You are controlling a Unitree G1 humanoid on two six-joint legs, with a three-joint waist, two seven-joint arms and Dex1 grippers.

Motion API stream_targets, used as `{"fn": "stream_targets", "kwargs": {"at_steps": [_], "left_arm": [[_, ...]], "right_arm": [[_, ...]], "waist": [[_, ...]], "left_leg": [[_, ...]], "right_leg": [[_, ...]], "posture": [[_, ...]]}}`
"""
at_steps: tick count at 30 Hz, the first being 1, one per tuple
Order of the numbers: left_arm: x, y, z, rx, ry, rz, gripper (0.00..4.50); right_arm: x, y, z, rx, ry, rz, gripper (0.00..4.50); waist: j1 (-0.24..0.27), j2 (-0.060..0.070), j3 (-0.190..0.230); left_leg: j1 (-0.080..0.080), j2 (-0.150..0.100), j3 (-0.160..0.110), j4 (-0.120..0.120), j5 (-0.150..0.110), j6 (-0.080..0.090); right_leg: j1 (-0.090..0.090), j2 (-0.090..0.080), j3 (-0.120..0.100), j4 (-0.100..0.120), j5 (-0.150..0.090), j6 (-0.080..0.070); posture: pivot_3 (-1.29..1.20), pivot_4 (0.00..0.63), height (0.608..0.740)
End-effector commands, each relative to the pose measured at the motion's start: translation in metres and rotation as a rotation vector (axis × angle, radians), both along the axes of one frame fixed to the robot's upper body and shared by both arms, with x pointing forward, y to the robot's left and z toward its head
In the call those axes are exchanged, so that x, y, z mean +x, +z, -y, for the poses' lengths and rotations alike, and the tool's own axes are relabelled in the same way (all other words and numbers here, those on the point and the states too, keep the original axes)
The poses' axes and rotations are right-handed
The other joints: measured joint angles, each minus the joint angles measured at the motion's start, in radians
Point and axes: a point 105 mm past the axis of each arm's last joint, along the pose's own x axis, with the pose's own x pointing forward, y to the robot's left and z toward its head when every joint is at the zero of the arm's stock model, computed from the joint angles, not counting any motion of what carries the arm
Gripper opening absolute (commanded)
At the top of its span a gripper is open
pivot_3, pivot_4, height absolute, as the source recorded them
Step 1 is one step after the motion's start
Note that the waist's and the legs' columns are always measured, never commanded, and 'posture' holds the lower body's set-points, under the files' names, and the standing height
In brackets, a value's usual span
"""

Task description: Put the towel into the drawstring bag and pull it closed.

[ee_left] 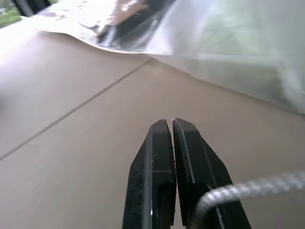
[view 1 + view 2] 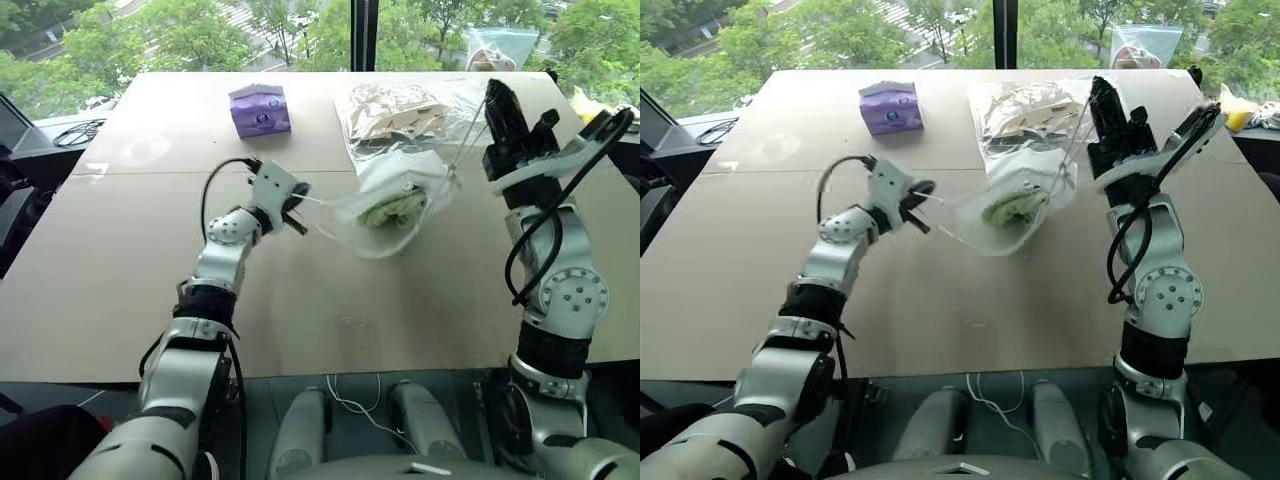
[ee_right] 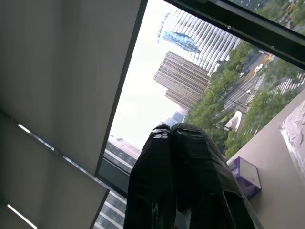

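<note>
Item: drawstring bag (image 2: 395, 205), thin translucent white film, creased and glossy, gathered into a rounded pouch. It is held partly off the table (image 2: 120, 290), near the middle and slightly toward the right side. Its long axis runs roughly across the table from left to right, the bulging lower end sagging toward the left gripper and the gathered mouth turned up toward the right gripper.

Contents: towel (image 2: 392, 208), light green, fluffy and lumpy terry, seen blurred through the film as a bunched wad inside the bag.

Cords: a white cord (image 2: 322, 202) is stretched nearly level from the bag to the left gripper (image 2: 296, 205); a second white cord (image 2: 468, 140) rises at a slant from the bag's mouth to the right gripper (image 2: 497, 100). In the left wrist view the cord (image 1: 248, 191) appears as braided white rope lying against the finger.

Left gripper: black fingers pressed together, clamped on the cord, pointed level toward the bag.

Right gripper: black fingers together, raised above the table and tilted upward, closed on the second cord.

Table: flat tan board surface, matte, with a seam line across it.

Other items: a purple tissue pack (image 2: 259, 109), soft-cornered block, at the far side; a clear plastic bag of tan pieces (image 2: 400, 115), crinkled, lying just behind the drawstring bag.
</note>
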Motion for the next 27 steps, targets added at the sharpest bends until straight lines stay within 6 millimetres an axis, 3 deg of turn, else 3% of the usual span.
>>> {"fn": "stream_targets", "kwargs": {"at_steps": [1,5,11,16,21,27], "left_arm": [[0.009,0.041,-0.023,-0.062,0.127,0.135,0.09],[0.012,0.066,-0.044,-0.126,0.260,0.211,0.09],[0.011,0.102,-0.061,-0.220,0.369,0.300,0.09],[0.010,0.125,-0.082,-0.264,0.472,0.357,0.09],[0.008,0.120,-0.106,-0.279,0.585,0.345,0.09],[0.001,0.080,-0.155,-0.491,0.850,0.214,0.09]], "right_arm": [[0.007,0.013,0.033,-0.093,-0.236,0.004,0.00],[0.013,0.029,0.063,-0.382,-0.614,-0.004,0.00],[0.002,0.049,0.091,-0.715,-1.093,0.016,0.00],[-0.003,0.053,0.096,-0.886,-1.280,0.037,0.00],[-0.004,0.035,0.114,-0.909,-1.358,-0.070,0.00],[-0.010,0.001,0.155,-0.765,-1.423,-0.358,0.00]], "waist": [[0.003,0.000,0.000],[0.002,0.000,0.000],[-0.002,0.000,0.000],[-0.002,0.000,0.000],[-0.002,0.000,0.000],[-0.002,-0.001,0.000]], "left_leg": [[0.000,0.000,0.000,0.000,0.000,0.000],[-0.002,-0.002,0.001,-0.001,0.000,0.000],[-0.002,-0.002,0.000,-0.003,0.000,0.000],[-0.001,-0.002,0.001,-0.002,0.000,0.000],[-0.001,-0.002,0.001,-0.002,0.000,0.000],[-0.001,-0.002,0.001,-0.002,0.000,0.000]], "right_leg": [[0.000,0.000,0.000,0.000,0.000,0.000],[0.000,-0.003,0.001,-0.002,0.000,0.000],[-0.001,-0.002,0.000,-0.002,0.000,0.000],[-0.001,-0.002,0.001,-0.002,0.000,0.000],[-0.001,-0.002,0.001,-0.002,0.000,0.000],[-0.001,-0.002,0.001,-0.002,0.000,0.000]], "posture": [[0.00,0.150,0.740],[0.00,0.150,0.740],[0.00,0.150,0.740],[0.00,0.150,0.740],[0.00,0.150,0.740],[0.00,0.150,0.740]]}}
